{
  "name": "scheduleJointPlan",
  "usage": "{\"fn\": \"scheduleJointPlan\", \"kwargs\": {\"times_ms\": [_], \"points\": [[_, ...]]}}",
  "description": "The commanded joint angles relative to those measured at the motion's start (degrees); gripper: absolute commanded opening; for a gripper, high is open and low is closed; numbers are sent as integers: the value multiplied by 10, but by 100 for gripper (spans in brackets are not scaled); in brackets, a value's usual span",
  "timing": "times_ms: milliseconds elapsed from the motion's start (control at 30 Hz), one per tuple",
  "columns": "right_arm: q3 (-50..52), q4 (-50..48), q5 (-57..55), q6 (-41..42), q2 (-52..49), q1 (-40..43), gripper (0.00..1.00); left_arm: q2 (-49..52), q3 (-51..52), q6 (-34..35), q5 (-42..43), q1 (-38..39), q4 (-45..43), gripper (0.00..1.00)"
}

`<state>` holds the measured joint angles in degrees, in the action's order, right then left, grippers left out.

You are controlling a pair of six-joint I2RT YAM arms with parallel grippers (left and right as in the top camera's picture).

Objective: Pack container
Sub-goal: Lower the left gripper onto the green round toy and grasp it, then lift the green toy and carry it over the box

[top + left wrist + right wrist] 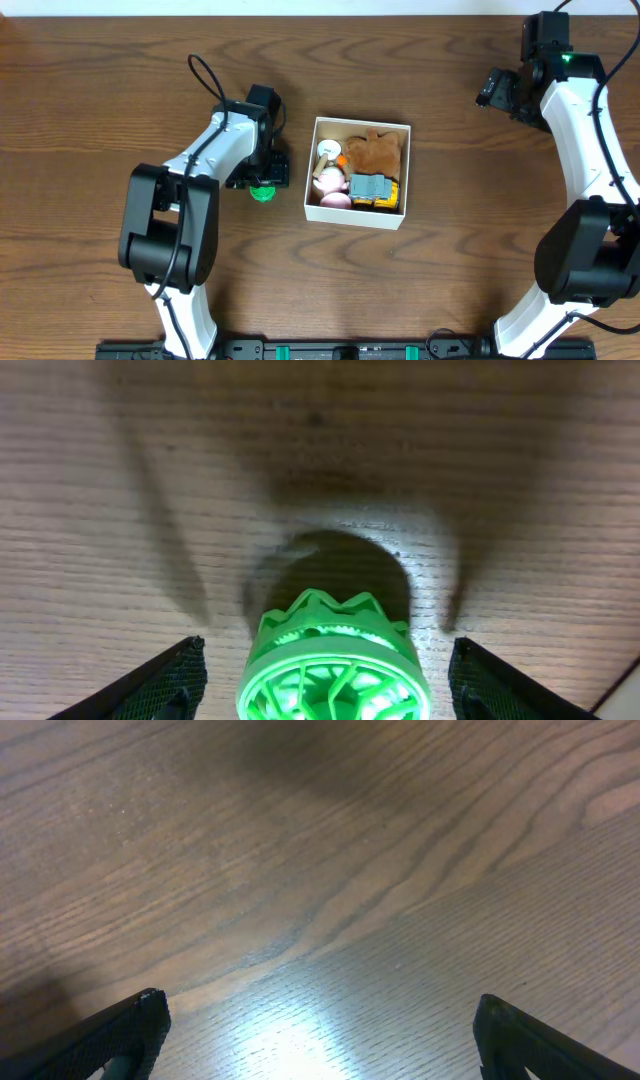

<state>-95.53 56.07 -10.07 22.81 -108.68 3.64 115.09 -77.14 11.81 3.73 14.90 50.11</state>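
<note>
The wooden table [100, 80] fills the overhead view. The left arm [215, 145] reaches in from the lower left, and the right arm [585, 130] stands along the right edge, folded back toward the upper right corner.

The container [312, 205], a low white box, sits at centre frame. It already holds a brown plush toy [378, 152], a grey-and-yellow toy [372, 189] and some pink and white pieces [330, 185].

Just left of the box, apart from its wall, a small green toy [262, 191] stands on the wood. It is round with a toothed rim and a lattice face, and shows no clear long axis.

The left gripper [325, 660] hangs over this toy with its fingers [160, 680] spread, one on each side and wood showing between; it appears not yet pinched. The box lies to the toy's right, so the left arm is plainly the nearer one.

The right gripper [320, 1040] is spread wide over bare wood, far from both.

No brand, label or writing can be read.
</note>
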Motion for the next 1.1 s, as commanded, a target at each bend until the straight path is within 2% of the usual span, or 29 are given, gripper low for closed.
{"fn": "scheduleJointPlan", "kwargs": {"times_ms": [0, 700, 833, 967, 1067], "points": [[-11, 1, -4, 3, 16, 5, 99, 6, 9, -1, 2, 0, 6, 78], [-11, 1, -4, 3, 16, 5, 99, 6, 44, -1, 2, 0, -23, 76], [-11, 1, -4, 3, 16, 5, 99, 6, 44, -1, 2, 0, -21, 54], [-11, 1, -4, 3, 16, 5, 99, 6, 44, -1, 2, 0, -15, 48], [-11, 1, -4, 3, 16, 5, 99, 5, 44, -1, 2, 0, -13, 49]]}}
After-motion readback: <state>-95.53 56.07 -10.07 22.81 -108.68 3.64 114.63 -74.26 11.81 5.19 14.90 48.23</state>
